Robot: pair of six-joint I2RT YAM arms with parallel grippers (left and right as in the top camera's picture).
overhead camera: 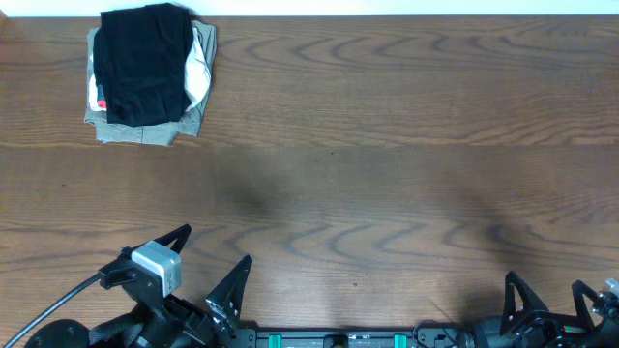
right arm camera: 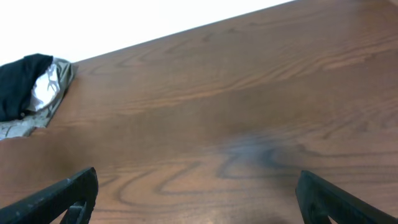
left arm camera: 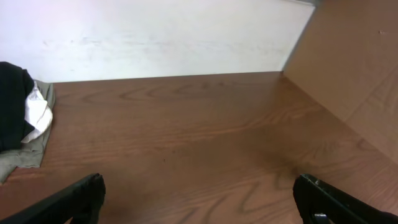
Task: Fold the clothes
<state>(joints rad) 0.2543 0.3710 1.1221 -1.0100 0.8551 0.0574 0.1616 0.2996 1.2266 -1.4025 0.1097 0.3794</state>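
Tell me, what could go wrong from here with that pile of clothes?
The black garment tops an uneven stack by the far edge of the table; a clumsy grab might topple it or push it off.
The stack lies far from the open right gripper, so probably only the left gripper can reach it.

you have one pile of clothes (overhead camera: 150,77) on the bench (overhead camera: 387,174), set in the far left corner, just short of the far edge and a little in from the left edge. in the pile, the top piece (overhead camera: 145,63) lies on a wider bottom piece (overhead camera: 145,133), which sticks out on the near side and on the right. the left gripper (overhead camera: 215,245) sits at the near edge, left of the middle, well apart from the pile. the right gripper (overhead camera: 544,281) sits at the near right corner. a wall (left arm camera: 155,37) stands behind the far edge.
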